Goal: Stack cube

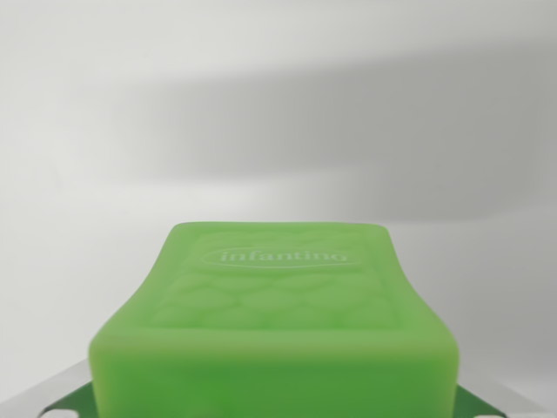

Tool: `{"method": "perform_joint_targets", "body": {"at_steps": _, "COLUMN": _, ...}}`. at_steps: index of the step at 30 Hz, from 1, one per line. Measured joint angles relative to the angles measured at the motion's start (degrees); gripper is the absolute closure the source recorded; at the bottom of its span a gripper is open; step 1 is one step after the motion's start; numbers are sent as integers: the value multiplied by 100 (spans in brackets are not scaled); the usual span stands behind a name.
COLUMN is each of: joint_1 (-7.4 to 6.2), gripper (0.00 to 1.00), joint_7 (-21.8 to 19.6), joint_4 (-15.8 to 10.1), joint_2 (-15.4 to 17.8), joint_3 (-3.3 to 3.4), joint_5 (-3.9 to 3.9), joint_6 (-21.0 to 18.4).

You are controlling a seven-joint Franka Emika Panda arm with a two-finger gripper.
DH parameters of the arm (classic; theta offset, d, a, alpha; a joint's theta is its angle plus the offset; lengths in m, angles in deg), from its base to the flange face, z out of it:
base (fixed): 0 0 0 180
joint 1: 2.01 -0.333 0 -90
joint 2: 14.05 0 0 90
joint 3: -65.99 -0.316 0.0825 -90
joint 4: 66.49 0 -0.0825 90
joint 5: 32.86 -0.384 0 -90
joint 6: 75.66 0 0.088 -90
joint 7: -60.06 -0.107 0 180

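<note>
I see a green cube (pixel 274 326) filling the wrist view's bottom centre, close to cam. Top face has quilted pattern w/ embossed oval reading "infantino". White counter (pixel 278 104) behind. End effector state: can't tell.

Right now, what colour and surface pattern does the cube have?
Bright green cube, quilted embossing with an "infantino" oval logo; wrist view.
</note>
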Motion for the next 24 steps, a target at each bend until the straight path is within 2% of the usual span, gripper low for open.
{"method": "perform_joint_targets", "body": {"at_steps": 24, "joint_1": 375, "gripper": 100, "joint_7": 274, "joint_4": -642, "joint_2": 455, "joint_3": 10, "joint_5": -7, "joint_6": 188}}
